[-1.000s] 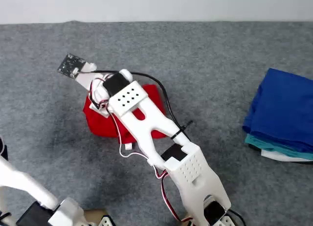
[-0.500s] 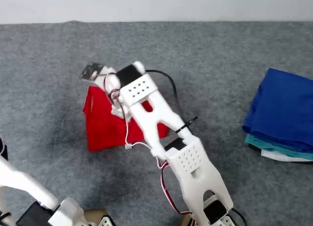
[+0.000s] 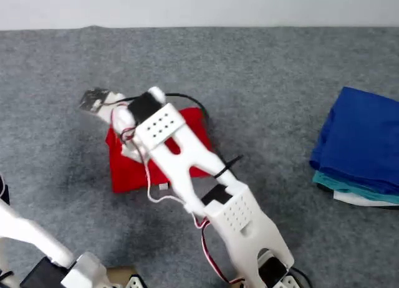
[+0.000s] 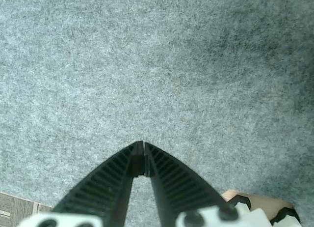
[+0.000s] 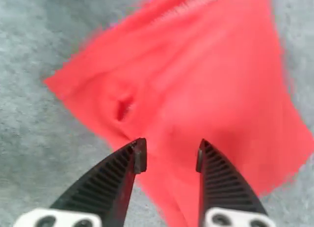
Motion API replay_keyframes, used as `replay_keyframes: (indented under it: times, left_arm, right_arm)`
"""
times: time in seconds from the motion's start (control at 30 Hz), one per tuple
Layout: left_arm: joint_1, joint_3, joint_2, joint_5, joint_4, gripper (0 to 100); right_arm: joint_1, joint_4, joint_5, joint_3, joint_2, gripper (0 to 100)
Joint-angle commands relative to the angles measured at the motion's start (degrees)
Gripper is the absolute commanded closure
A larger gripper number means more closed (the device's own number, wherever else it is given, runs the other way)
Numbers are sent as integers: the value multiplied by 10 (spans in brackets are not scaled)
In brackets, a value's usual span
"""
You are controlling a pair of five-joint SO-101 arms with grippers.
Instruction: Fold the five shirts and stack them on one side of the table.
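Covering the table (image 3: 280, 82): grey, felt-like cloth, matted and flat.
Red shirt (image 5: 196, 79): soft, rumpled fabric in a rough folded wedge with one small dark pucker; it lay directly beneath the right claw (image 5: 170, 156) and spread out past both its tips.
Right claw: black ribbed jaws stood spread, with nothing between them, pointing down at the shirt.
Right arm (image 3: 187, 169): white plastic, stretched low across the table, wrist bent over the shirt.
Left claw (image 4: 143, 147): ribbed jaws pressed together, empty, aimed down at bare grey cloth.
Stack (image 3: 361, 138): folded shirts, blue over teal over white, sat at the table's edge, well apart from the right claw.
Open room: a wide bare stretch lay between the right claw and the stack.
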State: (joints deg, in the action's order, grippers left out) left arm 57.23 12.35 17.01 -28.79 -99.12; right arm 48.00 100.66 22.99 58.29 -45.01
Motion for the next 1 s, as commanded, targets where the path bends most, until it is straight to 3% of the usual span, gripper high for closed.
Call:
replay_keyframes:
  times: [0.0, 0.2, 0.43, 0.67, 0.97]
  left_arm:
    - [-3, -15, 20, 4, -9, 993]
    - [-3, -15, 20, 4, -9, 993]
    - [-3, -14, 20, 4, -9, 993]
    - [-3, -7, 24, 4, -9, 993]
    - [-3, 24, 25, 4, 4, 993]
  right_arm:
    - [28, 22, -7, 30, 25, 812]
    - [57, 21, -8, 33, -33, 823]
    - [38, 10, -6, 34, -79, 987]
    - [39, 13, -6, 34, -6, 988]
    - [104, -4, 9, 31, 36, 988]
